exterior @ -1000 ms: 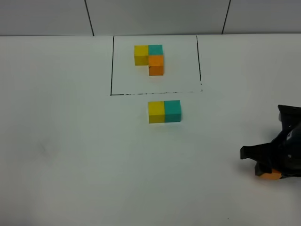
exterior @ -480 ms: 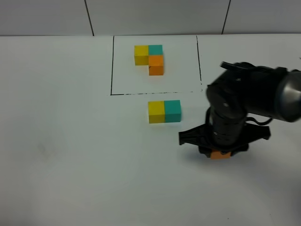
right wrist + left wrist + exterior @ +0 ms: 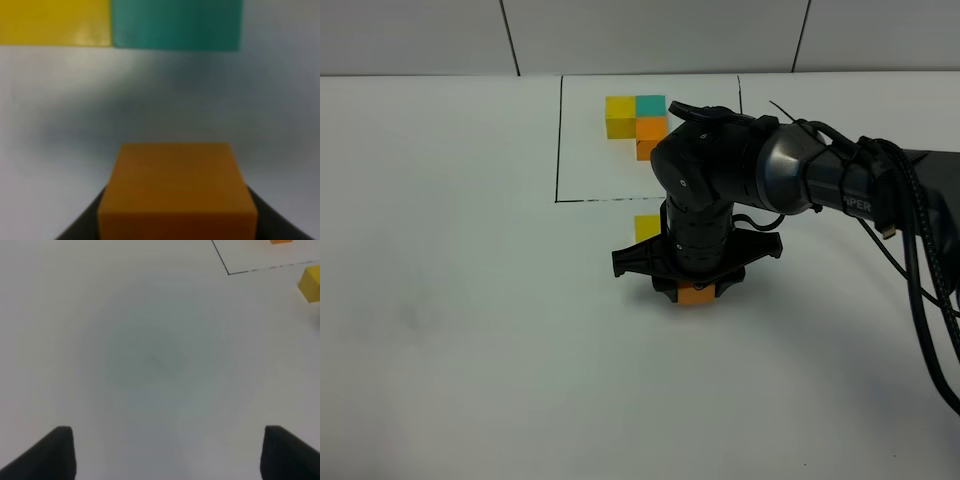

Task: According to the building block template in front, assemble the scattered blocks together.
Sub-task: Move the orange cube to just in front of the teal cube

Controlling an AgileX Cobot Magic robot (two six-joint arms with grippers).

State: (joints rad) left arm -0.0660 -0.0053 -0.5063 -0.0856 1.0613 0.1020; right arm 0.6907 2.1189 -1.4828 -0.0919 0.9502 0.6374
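Note:
The building block template (image 3: 638,118), a yellow, teal and orange L-shaped cluster, sits inside a thin black rectangle at the back. My right gripper (image 3: 694,290) is shut on the orange block (image 3: 695,296), just in front of the scattered pair. In the overhead view the arm hides the teal block, and only part of the yellow block (image 3: 647,228) shows. The right wrist view shows the orange block (image 3: 177,192) between dark fingers (image 3: 82,227), with the yellow block (image 3: 55,22) and teal block (image 3: 175,25) side by side beyond it. My left gripper (image 3: 175,455) is open over bare table, and the yellow block (image 3: 311,284) lies far off.
The white table (image 3: 470,330) stretches wide on the left and in front. The right arm's black body (image 3: 720,180) and cables (image 3: 920,260) cross the right half of the table. The rectangle's black line (image 3: 270,267) shows in the left wrist view.
The right arm has swept from the table's right edge to the centre, carrying the orange block up to the yellow and teal pair. The left gripper has not moved.

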